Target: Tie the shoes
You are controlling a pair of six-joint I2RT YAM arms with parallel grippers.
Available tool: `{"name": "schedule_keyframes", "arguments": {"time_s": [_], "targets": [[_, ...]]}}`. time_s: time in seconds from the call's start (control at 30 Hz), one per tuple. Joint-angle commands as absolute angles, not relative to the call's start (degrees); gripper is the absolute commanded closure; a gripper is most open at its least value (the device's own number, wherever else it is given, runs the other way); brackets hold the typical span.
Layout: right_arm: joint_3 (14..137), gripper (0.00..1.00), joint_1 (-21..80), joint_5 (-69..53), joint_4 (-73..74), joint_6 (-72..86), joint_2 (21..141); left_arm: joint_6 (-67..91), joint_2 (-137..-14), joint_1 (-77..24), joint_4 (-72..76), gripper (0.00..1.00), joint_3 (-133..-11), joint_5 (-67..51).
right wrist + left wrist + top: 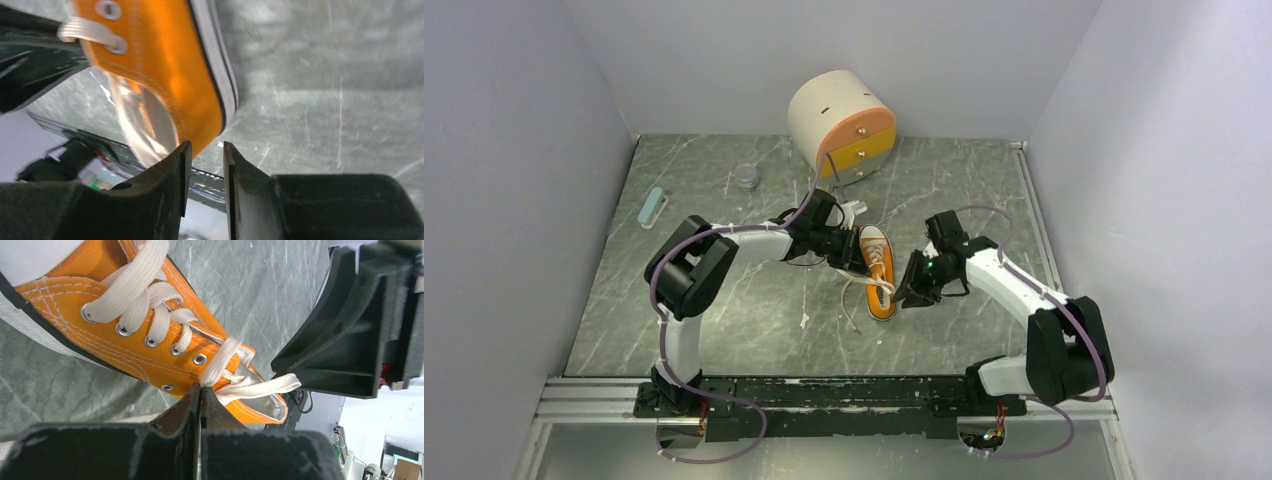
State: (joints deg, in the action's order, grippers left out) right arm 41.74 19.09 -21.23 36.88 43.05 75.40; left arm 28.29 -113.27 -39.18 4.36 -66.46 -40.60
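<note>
Orange sneaker (879, 272), mid-desk (724, 330) between the arms: light, soft canvas, liable to slide. Its white lace (222, 360) is limp; grasp near a free end. Left pincer (201, 390) closed, apparently pinching the lace; right pincer (205, 150) slightly parted, empty.

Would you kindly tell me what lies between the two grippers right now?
The orange sneaker, one white lace pinched by the left gripper, lies between it and the right gripper; the top view shows this.

Sneaker (165, 75) blurred — its toe cut off.
</note>
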Motion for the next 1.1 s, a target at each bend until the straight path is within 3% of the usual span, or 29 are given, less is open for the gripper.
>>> {"name": "schedule_keyframes", "arguments": {"time_s": [0.0, 0.33, 0.53, 1.07], "targets": [[50.61, 0.65, 18.78, -22.25, 41.09, 23.77, 78.08, 27.49, -112.35, -38.83, 5.11, 0.95, -65.77, -42.68], [61.15, 0.64, 20.62, -24.46, 38.65, 1.82, 80.08, 27.12, -112.10, -38.72, 3.92, 0.95, -66.64, -43.81], [59.84, 0.64, 28.44, -23.12, 33.56, -0.97, 82.58, 28.58, -112.37, -38.67, 5.66, 0.95, -66.82, -44.60], [56.68, 0.63, 35.17, -12.71, 30.57, -7.80, 84.20, 30.98, -112.48, -38.67, 8.74, 0.95, -65.66, -45.79]]}}
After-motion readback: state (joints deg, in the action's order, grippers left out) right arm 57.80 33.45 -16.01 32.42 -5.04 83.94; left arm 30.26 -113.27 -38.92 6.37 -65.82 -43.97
